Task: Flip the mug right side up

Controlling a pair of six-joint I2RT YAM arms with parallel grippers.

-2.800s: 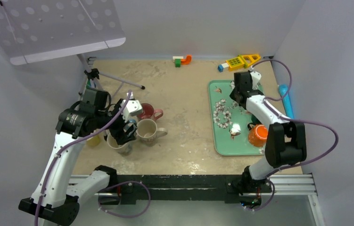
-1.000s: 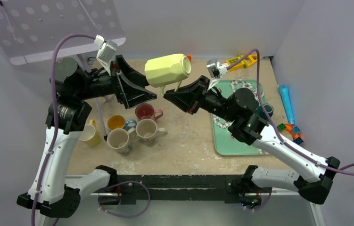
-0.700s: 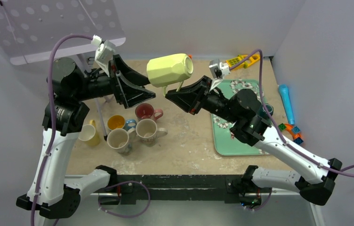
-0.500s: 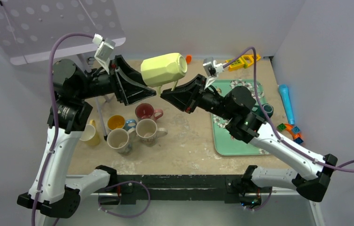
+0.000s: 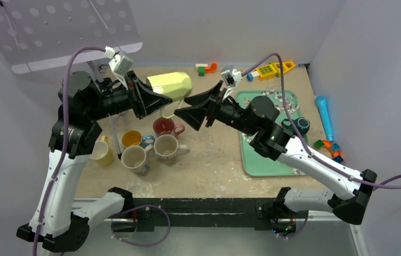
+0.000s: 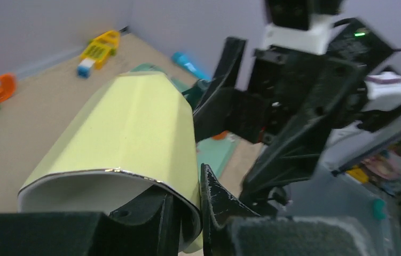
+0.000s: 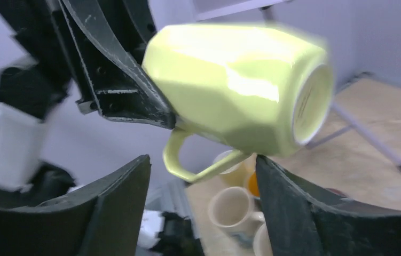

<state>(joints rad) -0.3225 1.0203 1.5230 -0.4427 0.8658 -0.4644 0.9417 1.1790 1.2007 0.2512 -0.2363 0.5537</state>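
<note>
White, red and orange-lined cups [image 5: 167, 146] stand upright in a cluster on the left part of the table [image 5: 214, 160], below the raised left arm. Above them the left gripper [image 5: 154, 97] pinches the rim of the yellow-green mug [image 5: 170, 84]. In the left wrist view one of its fingers [image 6: 144, 213] sits inside the mouth and the other presses the outer wall, clamped narrow on it. The mug hangs in the air on its side, mouth toward the left arm, base toward the right arm, handle [image 7: 170, 154] pointing down. Just to its right the right gripper [image 5: 193, 106] stands with its fingers wide apart, one on either side of the handle. In the right wrist view neither finger touches it. Farther right a green tray [image 5: 262, 162] lies on the table, with a blue cylinder [image 5: 323, 114] beside it near the wall.
</note>
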